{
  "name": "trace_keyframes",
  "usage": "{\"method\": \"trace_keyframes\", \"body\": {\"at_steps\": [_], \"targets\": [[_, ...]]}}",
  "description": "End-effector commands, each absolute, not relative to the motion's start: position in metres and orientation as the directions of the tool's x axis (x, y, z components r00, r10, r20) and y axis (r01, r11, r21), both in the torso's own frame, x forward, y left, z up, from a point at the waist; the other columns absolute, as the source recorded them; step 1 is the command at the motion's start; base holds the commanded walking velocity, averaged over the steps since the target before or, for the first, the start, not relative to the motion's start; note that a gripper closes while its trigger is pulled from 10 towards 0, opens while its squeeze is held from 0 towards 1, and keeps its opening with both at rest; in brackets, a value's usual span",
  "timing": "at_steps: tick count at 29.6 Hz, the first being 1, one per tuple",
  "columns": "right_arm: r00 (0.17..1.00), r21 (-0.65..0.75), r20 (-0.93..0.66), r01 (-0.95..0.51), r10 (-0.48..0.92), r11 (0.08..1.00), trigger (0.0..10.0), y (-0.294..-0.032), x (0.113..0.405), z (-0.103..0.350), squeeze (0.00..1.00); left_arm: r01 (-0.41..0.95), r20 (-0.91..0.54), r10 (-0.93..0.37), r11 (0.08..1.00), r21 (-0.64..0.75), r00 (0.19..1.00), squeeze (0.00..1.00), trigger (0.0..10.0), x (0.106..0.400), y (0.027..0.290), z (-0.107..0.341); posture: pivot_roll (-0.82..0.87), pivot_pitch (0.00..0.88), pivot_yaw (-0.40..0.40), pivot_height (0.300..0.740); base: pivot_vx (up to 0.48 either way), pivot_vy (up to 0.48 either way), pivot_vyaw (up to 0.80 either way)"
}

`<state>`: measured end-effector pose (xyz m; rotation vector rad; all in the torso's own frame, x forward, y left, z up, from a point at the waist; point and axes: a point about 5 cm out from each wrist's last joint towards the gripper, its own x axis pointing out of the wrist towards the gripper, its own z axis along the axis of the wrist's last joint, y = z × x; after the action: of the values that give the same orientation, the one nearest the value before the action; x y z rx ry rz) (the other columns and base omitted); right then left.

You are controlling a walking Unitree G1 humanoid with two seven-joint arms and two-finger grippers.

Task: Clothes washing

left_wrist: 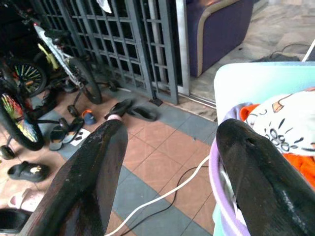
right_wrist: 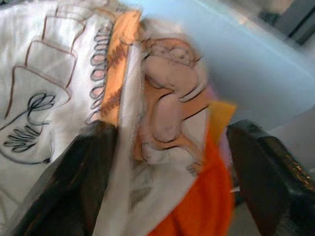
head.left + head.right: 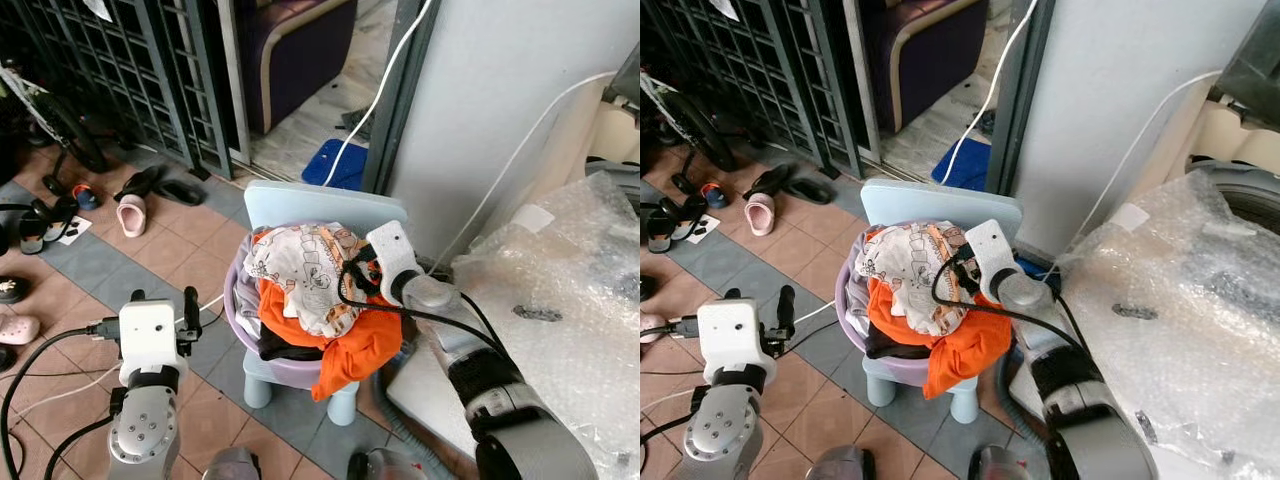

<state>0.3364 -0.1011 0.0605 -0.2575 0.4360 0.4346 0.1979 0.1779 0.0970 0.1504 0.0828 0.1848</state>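
Left eye view: the laundry sits heaped in a lavender basin point(image 3: 236, 300) on a small pale-blue child's chair point(image 3: 300, 205), raised off the tiled floor point(image 3: 190, 255), likely so the arms can reach it without a deep bend. On top lies a white cartoon-print garment point(image 3: 295, 265), crumpled, with an orange garment point(image 3: 350, 345) under it spilling over the basin's front rim and hanging down towards the floor. The heap has no clear long axis; the orange cloth's drape runs downward. The right gripper point(image 3: 358, 272) is down on the pile's right side, beside the bubble-wrapped appliance point(image 3: 560, 300). The left gripper point(image 3: 162, 302) hangs left of the basin, over the tiles.

Right eye view: same layout. The right gripper sits just over the white garment, cable looped around its wrist; sandals point(image 3: 760, 212) lie well apart by the metal gate point(image 3: 750, 70).

Left wrist view: the left jaws stand wide, nothing between them, aimed past the basin's rim at the gate, a bicycle point(image 1: 34, 78) beyond.

Right wrist view: the right jaws stand wide, straddling a bunched fold of the white garment, orange cloth below. Not yet closed; I judge this the set-up for lifting the top piece.
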Motion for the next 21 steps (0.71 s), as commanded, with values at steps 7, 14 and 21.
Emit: {"method": "trace_keyframes", "body": {"at_steps": [7, 14, 21], "targets": [[0.756, -0.104, -0.555, -0.477, 0.348, 0.873, 0.0, -0.081, 0.33, 0.039, 0.0, -0.086, -0.142, 0.096, 0.993, 0.078, 0.985, 0.0, 10.0, 0.194, 0.169, 0.094, 0.16, 0.152, -0.051, 0.74, 0.0, 0.0, 0.0], [0.746, -0.117, -0.574, -0.483, 0.338, 0.868, 0.0, -0.085, 0.328, 0.033, 0.0, -0.087, -0.167, 0.103, 0.992, 0.096, 0.981, 0.0, 10.0, 0.193, 0.171, 0.089, 0.15, 0.15, -0.057, 0.74, 0.0, 0.0, 0.0], [0.737, -0.117, -0.584, -0.491, 0.34, 0.863, 0.0, -0.087, 0.325, 0.029, 0.0, -0.085, -0.162, 0.1, 0.992, 0.093, 0.982, 0.0, 10.0, 0.198, 0.169, 0.091, 0.14, 0.155, -0.073, 0.74, 0.0, 0.0, 0.0]]}}
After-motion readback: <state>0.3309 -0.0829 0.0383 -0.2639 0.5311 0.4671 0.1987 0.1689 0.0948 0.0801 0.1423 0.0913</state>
